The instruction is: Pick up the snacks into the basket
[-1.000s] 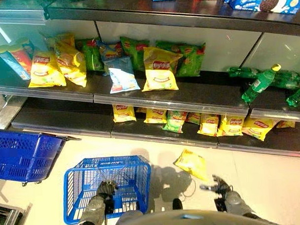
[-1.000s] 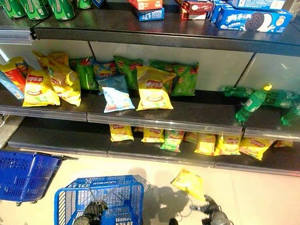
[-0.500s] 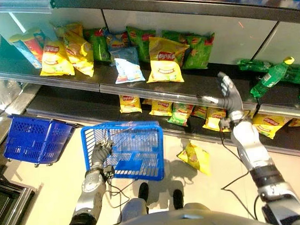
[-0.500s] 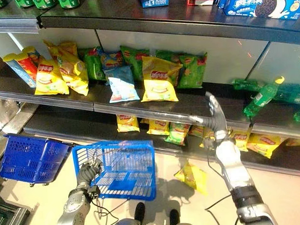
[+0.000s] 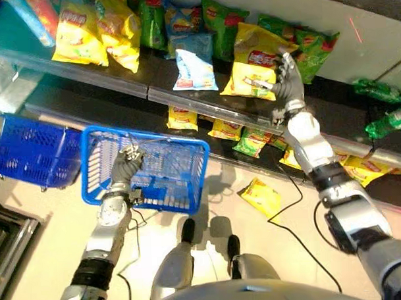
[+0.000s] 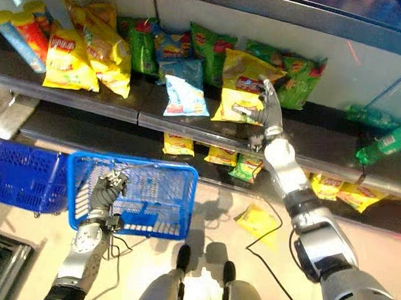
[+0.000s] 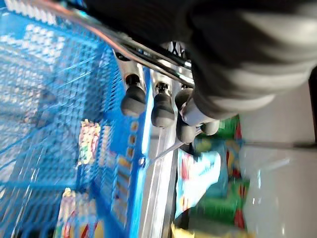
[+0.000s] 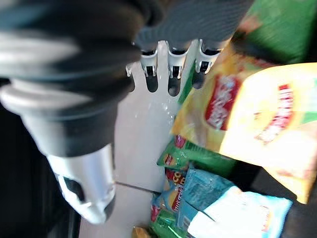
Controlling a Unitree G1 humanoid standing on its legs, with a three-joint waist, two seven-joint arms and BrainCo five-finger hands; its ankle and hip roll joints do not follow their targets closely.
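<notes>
Standing before a store rack, the robot faces two dark shelves over a pale floor. The upper shelf carries snack bags along its length: yellow bags toward its left end, a light blue bag near the middle front edge, green bags against the back wall, and a large yellow bag right of the blue one. Green bottles lie at the right end of this shelf. The lower shelf holds a row of small yellow and green packets along its front edge.

The right robot hand is raised to the upper shelf with fingers straight and spread, open, its fingertips at or just in front of the large yellow bag; contact cannot be confirmed.

The left robot hand is closed round the metal handle of the blue wire basket, which hangs above the floor in front of the lower shelf. A second blue basket sits at the left, near the lower shelf's left end.

One yellow snack bag lies on the floor, right of the held basket and just before the lower shelf's front edge.
</notes>
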